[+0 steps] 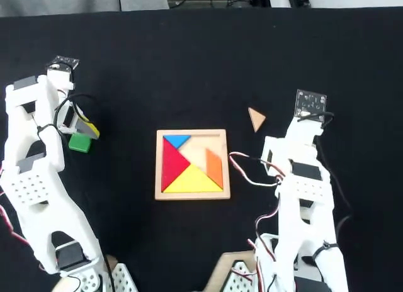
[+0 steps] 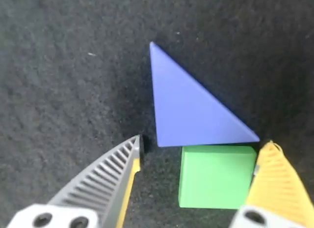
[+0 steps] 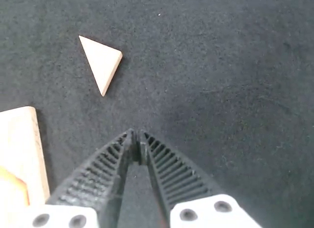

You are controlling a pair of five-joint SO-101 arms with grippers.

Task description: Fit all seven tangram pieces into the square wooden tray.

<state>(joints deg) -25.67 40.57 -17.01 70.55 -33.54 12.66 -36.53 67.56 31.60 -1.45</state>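
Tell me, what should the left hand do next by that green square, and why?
Probably close the left hand on the green square: its open fingers sit either side of it, and the tray still has a bare gap. The blue triangle lies right beside it, so close gently.

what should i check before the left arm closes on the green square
1. Left claw open: ok.
2. Green square between its fingers: ok.
3. Square free of neighbours: not ok, the blue-violet triangle lies against one edge and may get dragged.
4. Fingers low enough to grip: cannot tell.
5. Room in the wooden tray: ok, bare floor shows beside the orange parallelogram; whether the square fits there, cannot tell.
6. Right claw out of the way: ok, shut and empty, off the tray near the wooden triangle.
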